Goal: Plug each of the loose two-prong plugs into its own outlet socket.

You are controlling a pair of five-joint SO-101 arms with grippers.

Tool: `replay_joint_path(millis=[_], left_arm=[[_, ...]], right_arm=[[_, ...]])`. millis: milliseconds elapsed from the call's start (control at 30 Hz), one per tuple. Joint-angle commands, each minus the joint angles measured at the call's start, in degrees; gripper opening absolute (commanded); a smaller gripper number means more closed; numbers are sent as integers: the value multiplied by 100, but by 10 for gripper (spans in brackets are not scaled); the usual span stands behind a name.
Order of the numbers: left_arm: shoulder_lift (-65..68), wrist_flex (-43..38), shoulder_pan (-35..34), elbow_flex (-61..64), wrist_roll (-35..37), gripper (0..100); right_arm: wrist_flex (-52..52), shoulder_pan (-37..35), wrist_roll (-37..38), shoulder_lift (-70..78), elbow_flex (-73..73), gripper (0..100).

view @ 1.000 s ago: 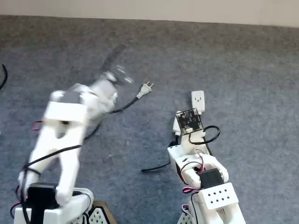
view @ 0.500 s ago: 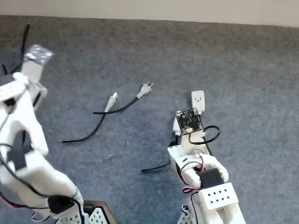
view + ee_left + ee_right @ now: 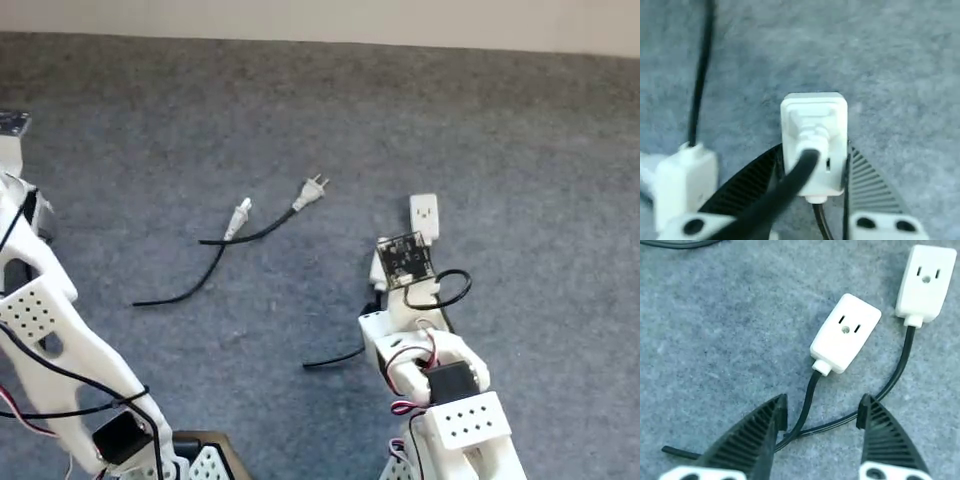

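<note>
Two loose two-prong plugs (image 3: 241, 208) (image 3: 316, 186) lie mid-table on black cords. A white outlet socket (image 3: 424, 215) lies just beyond the right arm's wrist. In the right wrist view, two empty white sockets (image 3: 846, 334) (image 3: 926, 282) lie ahead of my open right gripper (image 3: 822, 410), whose fingers straddle their black cords. In the left wrist view, my left gripper (image 3: 814, 160) stands open around a white socket block (image 3: 814, 115) that has a plug and black cord seated in it.
The left arm (image 3: 40, 300) stands at the table's far left edge. Another white block (image 3: 685, 185) and a black cord (image 3: 702, 65) lie beside the left gripper. A loose black cord end (image 3: 330, 360) lies near the right arm's base. Grey carpet covers the table.
The left arm has swung from over the left-hand plug in mid-table out to the far left edge, leaving that plug lying in sight. The right arm has not moved.
</note>
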Motion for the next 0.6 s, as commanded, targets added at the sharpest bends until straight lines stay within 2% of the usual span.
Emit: replay_joint_path(millis=[0, 133, 300, 367, 567], left_arm=[[101, 1116, -119, -1613, -53, 264], [110, 1767, -171, -2826, 79, 255], [101, 1776, -40, -3319, 369, 255], [75, 1785, 110, -3336, 378, 255], [-673, 1793, 963, -2844, 721, 255]], right_arm=[[-110, 40, 62, -75, -40, 224], [-110, 40, 62, -75, -48, 224], [-22, 119, 62, -84, -101, 224], [224, 488, 70, -110, -444, 224], [1385, 2264, 35, -110, -2079, 224]])
